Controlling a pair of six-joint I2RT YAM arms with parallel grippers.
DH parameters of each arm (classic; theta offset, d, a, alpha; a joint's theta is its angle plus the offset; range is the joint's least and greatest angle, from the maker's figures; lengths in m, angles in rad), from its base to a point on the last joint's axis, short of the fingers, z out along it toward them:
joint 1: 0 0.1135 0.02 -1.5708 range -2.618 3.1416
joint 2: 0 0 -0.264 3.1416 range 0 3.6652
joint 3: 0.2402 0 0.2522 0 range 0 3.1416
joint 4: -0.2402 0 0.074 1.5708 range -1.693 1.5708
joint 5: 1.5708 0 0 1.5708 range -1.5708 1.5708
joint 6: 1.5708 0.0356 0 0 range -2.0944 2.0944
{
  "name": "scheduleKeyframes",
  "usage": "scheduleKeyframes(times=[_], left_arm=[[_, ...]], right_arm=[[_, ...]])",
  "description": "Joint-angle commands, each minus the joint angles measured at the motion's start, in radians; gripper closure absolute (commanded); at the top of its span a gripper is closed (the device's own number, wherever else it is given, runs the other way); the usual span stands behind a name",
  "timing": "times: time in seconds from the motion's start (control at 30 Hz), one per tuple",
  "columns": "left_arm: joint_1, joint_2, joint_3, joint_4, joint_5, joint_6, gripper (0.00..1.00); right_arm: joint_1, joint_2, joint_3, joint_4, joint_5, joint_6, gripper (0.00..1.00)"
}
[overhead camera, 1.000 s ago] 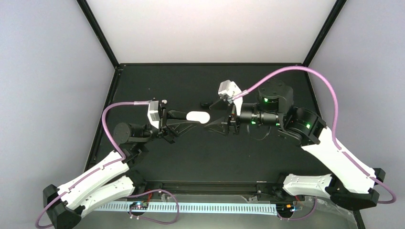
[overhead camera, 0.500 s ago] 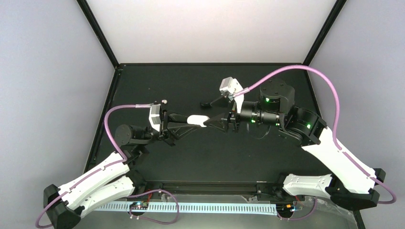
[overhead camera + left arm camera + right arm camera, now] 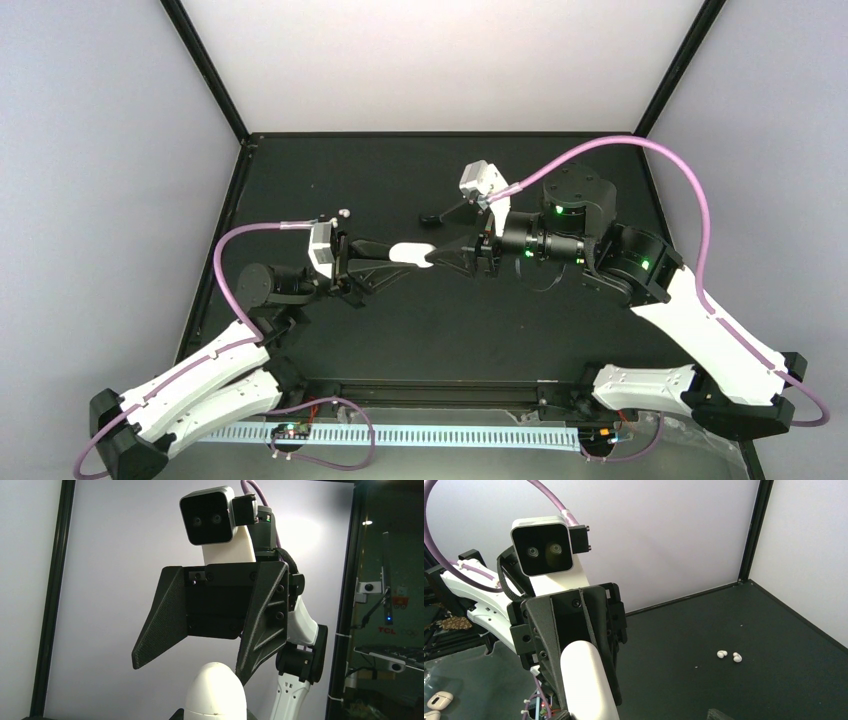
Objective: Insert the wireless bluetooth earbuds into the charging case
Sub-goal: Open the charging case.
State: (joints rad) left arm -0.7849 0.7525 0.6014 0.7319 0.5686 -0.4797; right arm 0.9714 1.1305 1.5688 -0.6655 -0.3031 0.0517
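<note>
The white charging case (image 3: 418,253) is held off the table between the fingers of my left gripper (image 3: 398,257), which is shut on its rear end. Its rounded free end (image 3: 215,690) points at my right gripper (image 3: 432,240). That gripper stands open and faces the case. Its near finger lies right beside the case's tip, and its far finger is well apart from it. The right wrist view shows the case (image 3: 581,680) close up. Two tiny white earbuds (image 3: 729,655) lie side by side on the black mat, towards the far left corner (image 3: 344,212).
A black mat (image 3: 440,330) covers the table, with black frame posts (image 3: 205,70) at the back corners and pale walls on three sides. Purple cables (image 3: 640,150) arch over both arms. A small white object (image 3: 439,699) lies beyond the table's near side.
The two grippers have shifted slightly sideways, the left one to the front and the right one to the back. The case's tip, apart from the right gripper's fingers a second ago, now sits beside the near finger. The right jaws narrowed slightly.
</note>
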Motion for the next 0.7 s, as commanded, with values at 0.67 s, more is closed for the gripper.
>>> scheduleKeyframes(times=[0.67], left_arm=[[-0.027,-0.025,0.011,-0.007,0.024,0.042,0.98]], right_arm=[[0.004,0.006,-0.018,0.046,0.024,0.047,0.31]])
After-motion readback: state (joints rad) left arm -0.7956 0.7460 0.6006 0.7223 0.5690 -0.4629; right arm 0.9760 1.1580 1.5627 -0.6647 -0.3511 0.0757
